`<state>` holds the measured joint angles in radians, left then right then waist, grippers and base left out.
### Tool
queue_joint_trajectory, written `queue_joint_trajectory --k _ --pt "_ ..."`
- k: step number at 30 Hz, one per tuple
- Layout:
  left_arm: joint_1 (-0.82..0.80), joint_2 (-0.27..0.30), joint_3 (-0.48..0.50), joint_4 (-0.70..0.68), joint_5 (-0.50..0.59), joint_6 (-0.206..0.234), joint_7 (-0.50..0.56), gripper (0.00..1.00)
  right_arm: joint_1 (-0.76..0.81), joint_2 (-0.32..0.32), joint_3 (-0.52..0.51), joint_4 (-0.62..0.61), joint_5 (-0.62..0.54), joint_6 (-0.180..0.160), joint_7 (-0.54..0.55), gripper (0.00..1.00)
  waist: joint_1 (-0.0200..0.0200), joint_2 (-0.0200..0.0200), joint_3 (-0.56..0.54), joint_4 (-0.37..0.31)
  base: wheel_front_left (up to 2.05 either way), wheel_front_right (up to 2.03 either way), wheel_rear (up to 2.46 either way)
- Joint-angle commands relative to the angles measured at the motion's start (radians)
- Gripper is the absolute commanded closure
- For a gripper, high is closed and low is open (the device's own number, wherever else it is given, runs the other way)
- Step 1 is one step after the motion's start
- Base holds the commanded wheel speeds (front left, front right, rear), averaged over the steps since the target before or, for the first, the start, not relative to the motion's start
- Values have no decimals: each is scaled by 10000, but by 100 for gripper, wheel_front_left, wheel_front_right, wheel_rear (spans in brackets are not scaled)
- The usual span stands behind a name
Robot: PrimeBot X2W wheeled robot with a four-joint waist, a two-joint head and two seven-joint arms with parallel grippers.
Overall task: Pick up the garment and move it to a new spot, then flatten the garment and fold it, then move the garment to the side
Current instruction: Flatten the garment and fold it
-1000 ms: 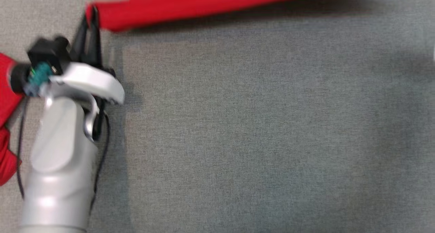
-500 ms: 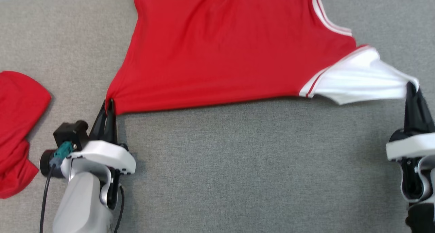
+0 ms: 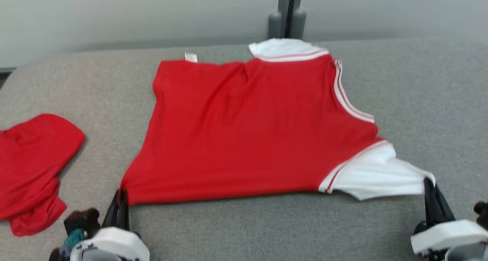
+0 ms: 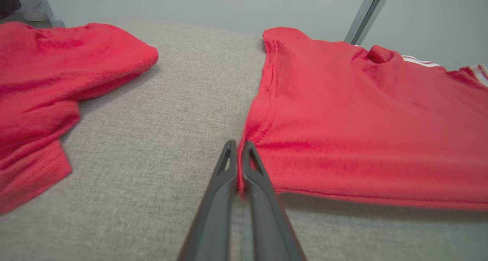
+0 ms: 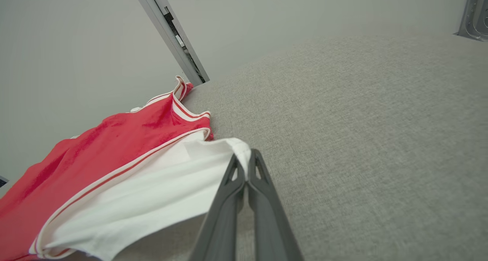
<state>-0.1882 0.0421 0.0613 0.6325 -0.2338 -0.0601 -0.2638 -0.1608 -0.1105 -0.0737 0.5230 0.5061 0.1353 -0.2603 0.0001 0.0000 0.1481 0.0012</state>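
camera tilted up — red knit jersey with white sleeves (image 3: pixel 248 131) pulled along, centre | left gripper (image 3: pixel 121 196) clamps its hem corner | right gripper (image 3: pixel 428 184) clamps sleeve | likely flattened — fold next

Your two grippers sit low and wide apart, both clamped.
Your left gripper (image 3: pixel 122 195) is at the lower left, its dark fingers pressed together and pointing up, pinching a corner of the garment (image 3: pixel 248 131). Your right gripper (image 3: pixel 427 183) does likewise at the lower right, with a white wrist housing below each.
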Motion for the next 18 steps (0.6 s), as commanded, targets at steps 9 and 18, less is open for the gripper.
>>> queue_joint_trajectory --k 9,18 --pt "1896 174 142 85 -335 314 -12 100 1812 -7 75 256 439 -83 -73 100 -1 0 -1559 -1 0 0 0" --pt "2803 172 -39 275 -230 330 -12 100 2765 -178 345 211 797 -83 -73 100 -1 0 -1918 0 0 0 0"
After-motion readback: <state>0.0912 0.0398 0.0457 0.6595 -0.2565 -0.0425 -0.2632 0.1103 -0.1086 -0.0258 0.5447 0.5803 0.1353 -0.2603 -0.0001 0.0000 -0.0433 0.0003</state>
